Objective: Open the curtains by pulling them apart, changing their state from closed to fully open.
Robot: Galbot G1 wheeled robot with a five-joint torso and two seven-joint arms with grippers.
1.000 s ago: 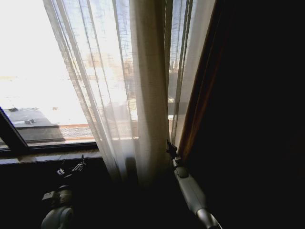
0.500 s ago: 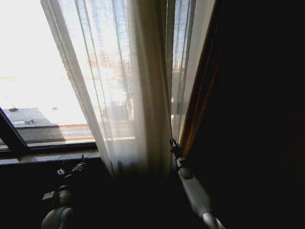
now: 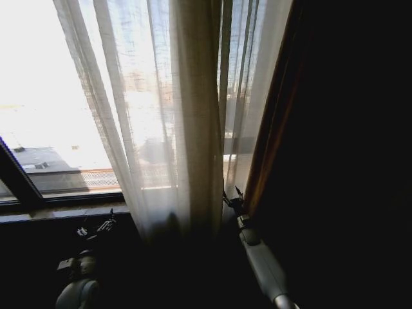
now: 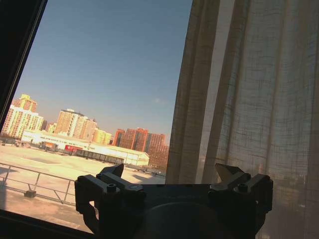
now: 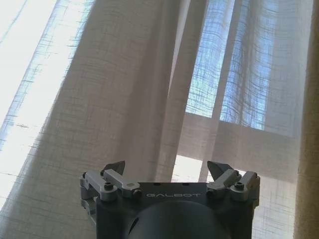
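Window sill (image 3: 64, 211) is running along the frame's lower edge, from 9 o'clock toward centre. Curtains (image 3: 174, 129) are hanging down past its inner end, their gathered folds covering it there.

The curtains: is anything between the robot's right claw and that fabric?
Nothing visible. The open right gripper faces the curtains directly, with clear space between its fingertips and the pleats.

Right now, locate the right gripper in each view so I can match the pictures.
Head view: the right gripper sits low, right of centre, at the foot of the curtains.
Left wrist view: the gripper here is the left gripper, fingers apart.
Right wrist view: the right gripper is open at the bottom edge, facing the fabric.
Shared landmark: the curtains.
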